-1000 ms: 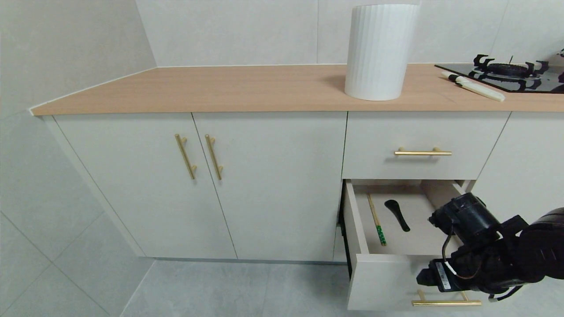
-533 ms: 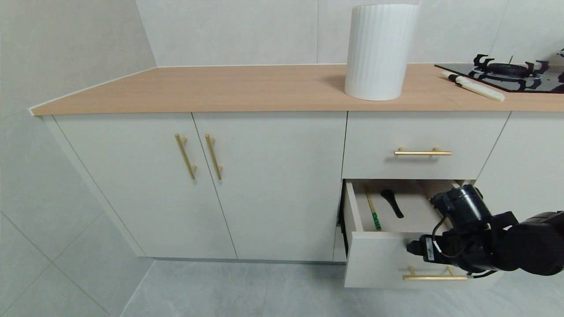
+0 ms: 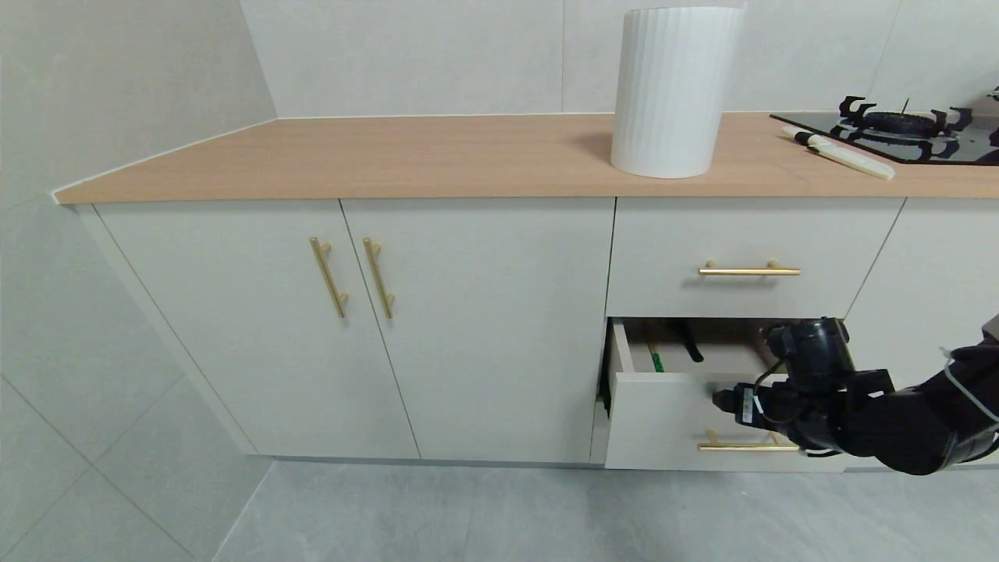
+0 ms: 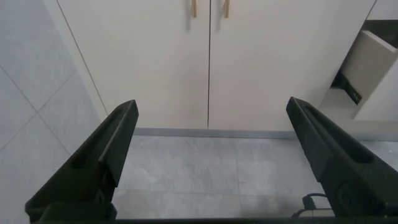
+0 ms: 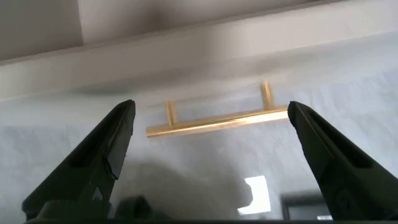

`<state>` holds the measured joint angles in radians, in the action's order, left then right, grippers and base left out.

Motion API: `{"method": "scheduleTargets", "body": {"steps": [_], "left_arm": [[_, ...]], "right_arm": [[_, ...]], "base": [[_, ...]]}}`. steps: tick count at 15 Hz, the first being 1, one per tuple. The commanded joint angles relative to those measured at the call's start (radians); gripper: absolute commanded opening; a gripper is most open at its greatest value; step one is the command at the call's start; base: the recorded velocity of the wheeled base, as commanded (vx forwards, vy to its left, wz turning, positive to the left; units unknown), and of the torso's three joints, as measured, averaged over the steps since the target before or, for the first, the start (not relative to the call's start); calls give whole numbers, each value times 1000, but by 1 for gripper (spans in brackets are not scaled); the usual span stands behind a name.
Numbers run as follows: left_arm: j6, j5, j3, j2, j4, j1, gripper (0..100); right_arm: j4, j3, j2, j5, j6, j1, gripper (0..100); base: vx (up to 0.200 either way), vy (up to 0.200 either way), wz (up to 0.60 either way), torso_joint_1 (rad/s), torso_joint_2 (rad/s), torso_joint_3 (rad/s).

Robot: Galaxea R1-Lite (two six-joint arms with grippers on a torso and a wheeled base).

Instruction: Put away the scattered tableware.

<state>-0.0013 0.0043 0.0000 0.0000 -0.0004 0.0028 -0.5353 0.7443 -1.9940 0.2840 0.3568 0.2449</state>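
Head view places the long wooden bench (image 3: pixel 390 160) well above the right pincer (image 3: pixel 722 400), with a ribbed white vessel (image 3: pixel 671 90) standing on it. Directly ahead of that pincer is the lower drawer (image 3: pixel 663 421), drawn out only a little way. The pincer sits at its front panel, though contact cannot be confirmed. In the right wrist view the right pincer's fingers (image 5: pixel 99 155) are spread, and the brass handle (image 5: pixel 217 121) lies crosswise between them, ungripped.

Beyond the pincer, inside the drawer, lie the black spoon (image 3: pixel 688 343) and the green-tipped chopsticks (image 3: pixel 657 361), long axes running front to back. The closing push would likely run straight ahead along those axes, and the right arm is the nearer one. The left pincer (image 4: pixel 211 106) hangs spread over the floor (image 4: pixel 186 168), well apart from the drawer.
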Motion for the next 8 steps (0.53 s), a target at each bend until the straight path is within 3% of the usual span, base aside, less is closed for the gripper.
{"method": "scheduleTargets", "body": {"steps": [1, 5, 8], "left_arm": [[0, 0, 0, 0, -1, 0, 100], [0, 0, 0, 0, 0, 0, 100], [0, 0, 0, 0, 0, 0, 100]], "right_arm": [[-83, 17, -75, 10, 1, -22, 100], [-305, 17, -161, 43, 2, -38, 100], [-393, 33, -227, 50, 4, -38, 100]], "base": [[0, 0, 0, 0, 0, 0], [0, 0, 0, 0, 0, 0], [0, 0, 0, 0, 0, 0]]}}
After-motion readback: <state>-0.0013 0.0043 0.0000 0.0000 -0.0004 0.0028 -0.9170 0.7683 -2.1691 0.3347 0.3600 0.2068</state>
